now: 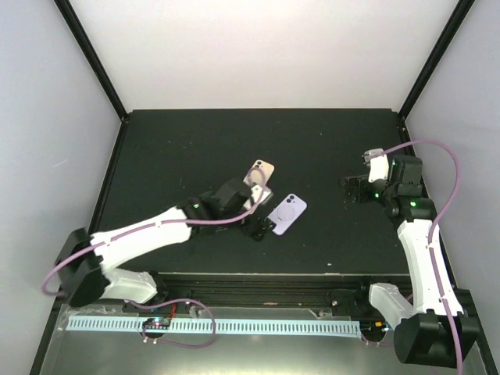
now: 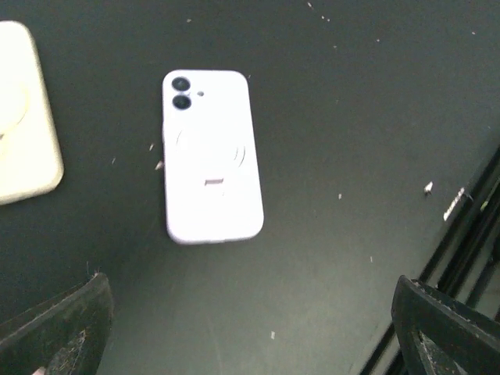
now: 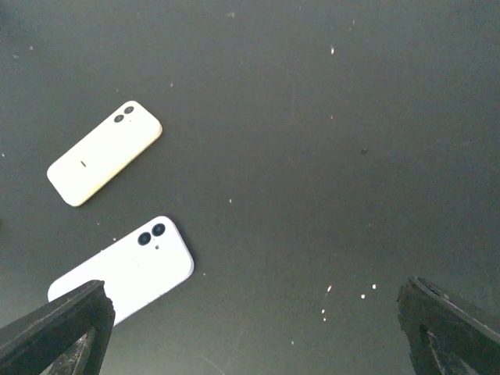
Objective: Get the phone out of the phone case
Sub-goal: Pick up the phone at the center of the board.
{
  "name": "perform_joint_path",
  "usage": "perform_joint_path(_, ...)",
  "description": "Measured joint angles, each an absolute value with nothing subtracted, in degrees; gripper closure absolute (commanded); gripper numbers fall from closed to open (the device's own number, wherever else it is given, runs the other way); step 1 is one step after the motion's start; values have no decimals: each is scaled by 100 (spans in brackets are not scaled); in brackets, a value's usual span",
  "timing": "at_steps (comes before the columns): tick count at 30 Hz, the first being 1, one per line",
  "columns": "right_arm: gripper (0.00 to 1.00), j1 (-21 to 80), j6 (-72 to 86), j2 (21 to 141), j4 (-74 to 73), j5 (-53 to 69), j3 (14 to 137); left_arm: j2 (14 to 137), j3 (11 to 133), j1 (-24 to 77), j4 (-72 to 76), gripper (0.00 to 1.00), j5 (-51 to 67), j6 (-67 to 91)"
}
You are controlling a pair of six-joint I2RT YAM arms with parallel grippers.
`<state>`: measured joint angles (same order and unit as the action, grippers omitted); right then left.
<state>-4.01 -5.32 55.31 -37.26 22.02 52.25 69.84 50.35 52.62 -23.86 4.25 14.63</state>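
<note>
Left hand point(image 2: 250, 312) hangs wide open with nothing in it, black fingers point(image 2: 58, 328) at the bottom corners of the wrist view. Its arm stretches from lower left to the middle of the table point(image 1: 195, 141). Just past the hand, the lavender phone case point(image 2: 212, 156) lies flat, back up, showing two dark camera circles and a ring mark. The cream phone point(image 3: 104, 152) lies apart, above it. Right hand point(image 1: 350, 190) hovers open too, well off at right, arm rising from the lower right corner.
</note>
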Motion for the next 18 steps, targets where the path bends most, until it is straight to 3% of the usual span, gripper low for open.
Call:
perform_joint_path(11, 0, -401, -550, 5417, -3680, 2421, 4936, 10571, 8114, 5382, -3450, 1, 99, 1022)
perform_joint_path(18, 0, -401, -548, 5430, -3686, 2585, 4936, 12046, 9782, 5382, -4451, 1, 27, 843)
